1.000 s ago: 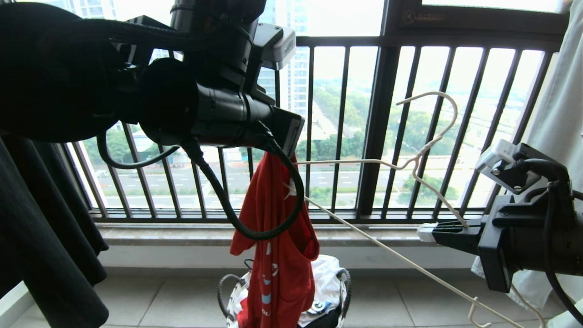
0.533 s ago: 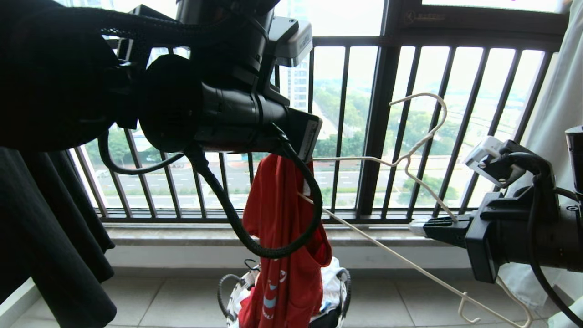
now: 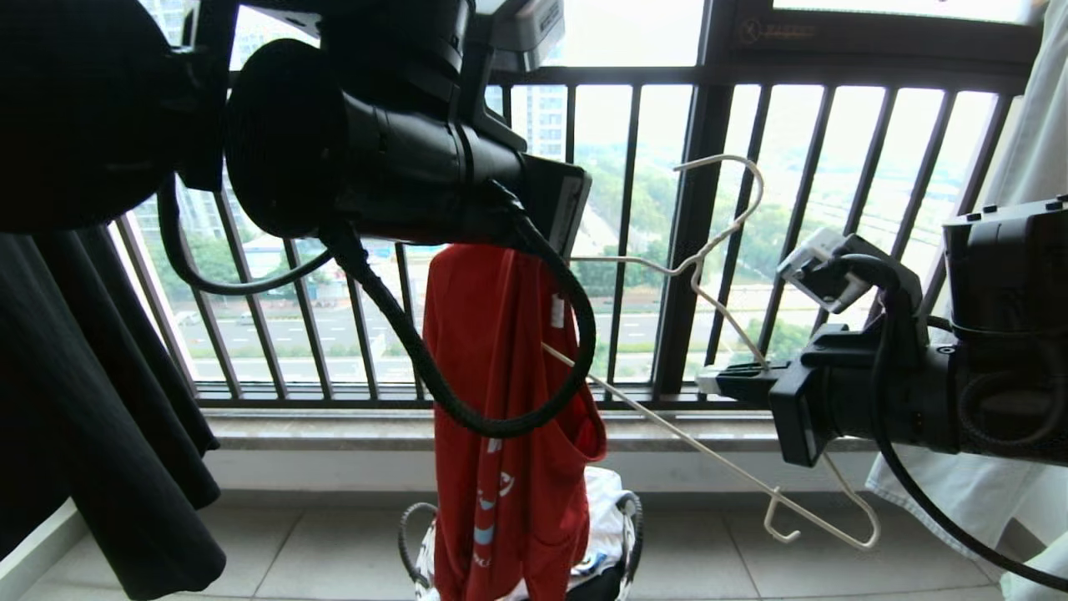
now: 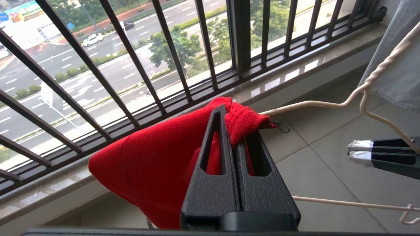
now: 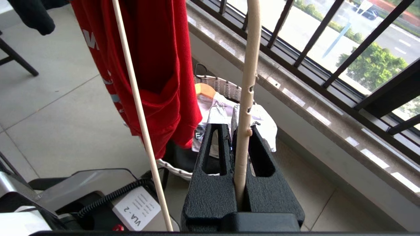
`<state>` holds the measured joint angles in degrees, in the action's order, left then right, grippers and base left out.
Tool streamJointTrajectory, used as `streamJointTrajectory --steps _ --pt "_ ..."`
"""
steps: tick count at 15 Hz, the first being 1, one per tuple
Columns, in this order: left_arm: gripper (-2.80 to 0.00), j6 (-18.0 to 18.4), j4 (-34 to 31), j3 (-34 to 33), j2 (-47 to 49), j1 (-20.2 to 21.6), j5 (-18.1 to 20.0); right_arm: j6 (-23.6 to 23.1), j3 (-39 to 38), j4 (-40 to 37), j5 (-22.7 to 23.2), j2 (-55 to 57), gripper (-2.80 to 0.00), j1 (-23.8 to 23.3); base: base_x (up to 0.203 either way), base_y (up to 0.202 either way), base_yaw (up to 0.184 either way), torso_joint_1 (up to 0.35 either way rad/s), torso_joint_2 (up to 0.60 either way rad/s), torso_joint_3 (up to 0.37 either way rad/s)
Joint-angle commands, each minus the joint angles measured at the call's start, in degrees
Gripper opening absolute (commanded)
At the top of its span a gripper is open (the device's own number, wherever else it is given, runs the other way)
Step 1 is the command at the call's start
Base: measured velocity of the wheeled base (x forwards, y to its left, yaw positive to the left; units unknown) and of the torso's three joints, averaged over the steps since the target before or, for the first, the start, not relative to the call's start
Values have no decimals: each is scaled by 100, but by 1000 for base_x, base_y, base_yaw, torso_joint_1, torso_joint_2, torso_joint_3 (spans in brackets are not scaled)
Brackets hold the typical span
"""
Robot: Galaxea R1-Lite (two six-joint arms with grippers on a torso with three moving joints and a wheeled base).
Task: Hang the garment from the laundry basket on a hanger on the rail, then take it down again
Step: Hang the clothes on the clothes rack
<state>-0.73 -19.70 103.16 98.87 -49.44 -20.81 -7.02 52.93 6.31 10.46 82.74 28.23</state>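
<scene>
The garment (image 3: pixel 501 401) hung from the left gripper (image 4: pixel 233 131), whose fingers (image 4: pixel 215 144) were clamped on its cloth. One hanger (image 3: pixel 717 250) arm entered it. The right gripper (image 5: pixel 233 131) pinched the hanger wire, to the right of the laundry basket (image 3: pixel 630 522).

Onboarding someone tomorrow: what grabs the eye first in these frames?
The red T-shirt dangling mid-frame from the left gripper, shut on a bunch of its cloth, above the laundry basket. To the right, the right gripper pinches a cream wire hanger before the black balcony railing.
</scene>
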Motion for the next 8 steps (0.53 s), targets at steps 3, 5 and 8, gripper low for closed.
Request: streamJointTrajectory --steps 3,5,8 --pt "-280 -223 -6 127 32 -115 -591 9 436 28 -43 587 -280 7 0 0 0 0 0 0" --pt "-280 -382 9 200 125 -112 -1012 -19 437 28 -44 629 -280 33 0 0 0 0 0 0" --pt "-280 -508 10 239 108 -110 -1057 -19 429 19 -53 612 -280 130 0 0 0 0 0 0"
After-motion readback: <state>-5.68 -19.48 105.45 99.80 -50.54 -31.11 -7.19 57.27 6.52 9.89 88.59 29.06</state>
